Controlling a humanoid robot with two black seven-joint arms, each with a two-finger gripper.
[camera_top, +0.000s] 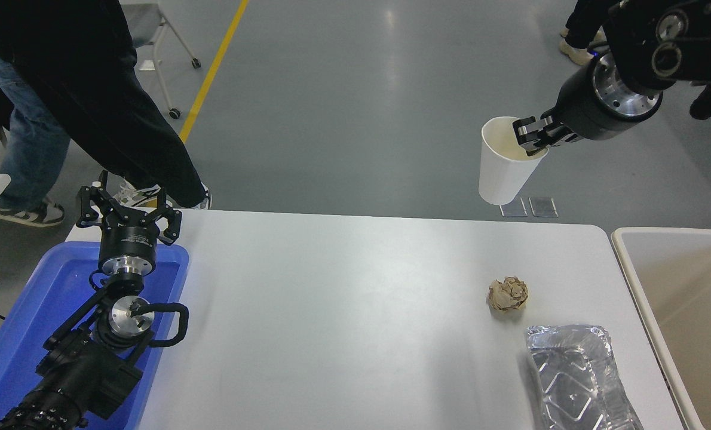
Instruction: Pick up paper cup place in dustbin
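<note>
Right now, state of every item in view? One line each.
paper cup: lifted off the table, upright, slightly tilted, gripped at the rim
right hand: shut on the paper cup
left hand: open, parked over blue tub
dustbin: open-topped, visible part empty
brown paper ball: crumpled, on table
foil tray: on table, empty

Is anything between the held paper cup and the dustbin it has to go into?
Nothing visible. The right gripper holds the paper cup by its rim in the air high above the table; the dustbin lies open at the right, with only open space between.
</note>
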